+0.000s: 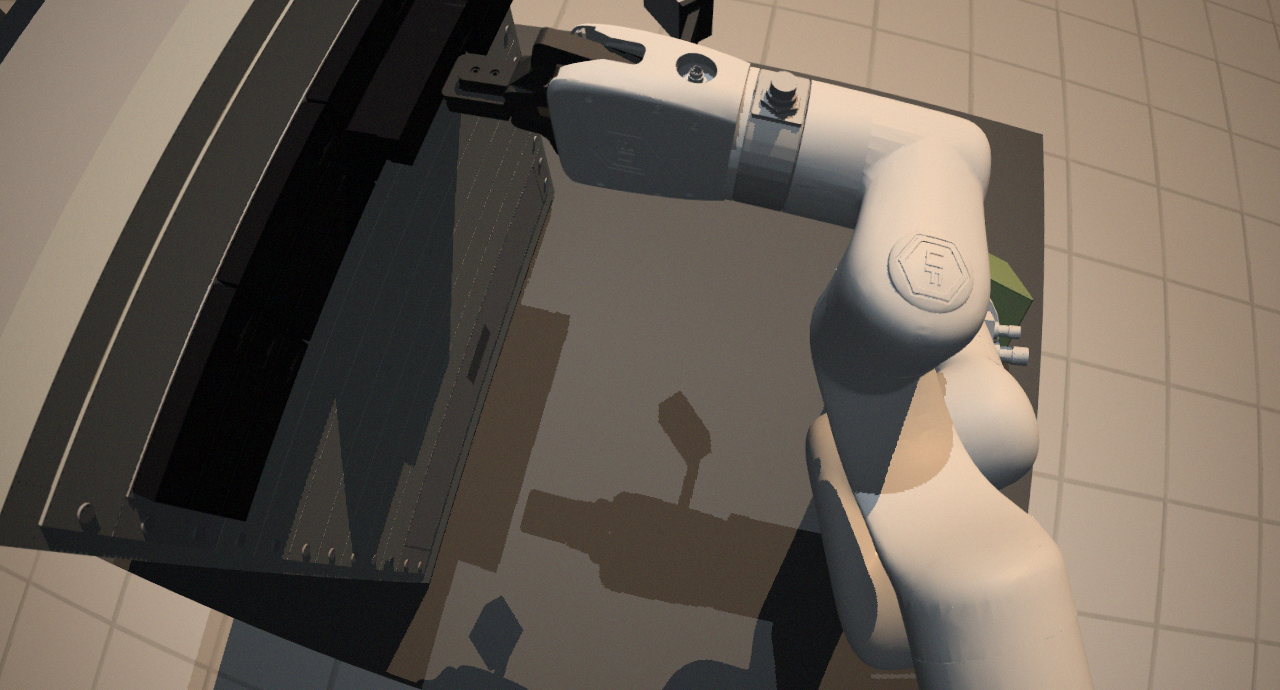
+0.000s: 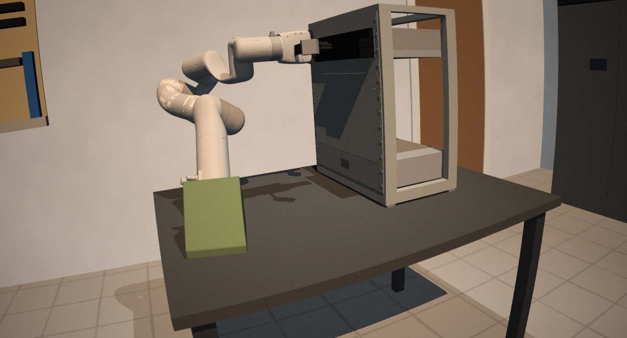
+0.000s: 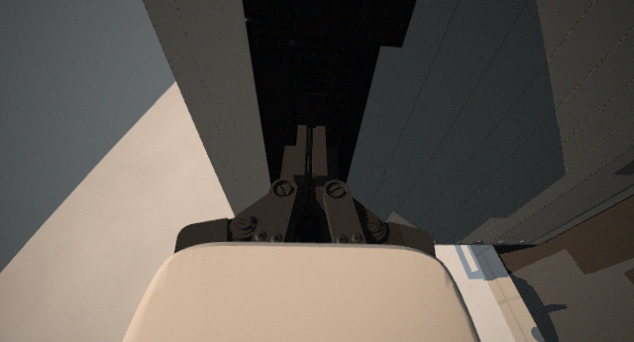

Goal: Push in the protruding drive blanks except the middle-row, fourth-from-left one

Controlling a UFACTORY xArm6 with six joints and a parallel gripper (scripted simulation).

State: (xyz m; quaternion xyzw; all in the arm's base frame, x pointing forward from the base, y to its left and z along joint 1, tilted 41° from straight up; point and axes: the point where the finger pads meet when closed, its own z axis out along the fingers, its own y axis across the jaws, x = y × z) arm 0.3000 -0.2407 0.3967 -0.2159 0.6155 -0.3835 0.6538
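Claw [image 3: 308,149] shut tight, fingers pressed together, nothing held, tips at dark storage chassis [image 2: 346,44] front in top of rack [image 2: 385,116]; blanks too dark to tell apart; green block [image 2: 213,215] on table [image 2: 350,248] left of rack

I see a dark table [image 2: 350,257] standing on a tiled floor [image 2: 460,309]. On it the rack [image 2: 385,116] rests toward the right rear, the arm's base at the left rear, a green block [image 2: 213,217] just before it.
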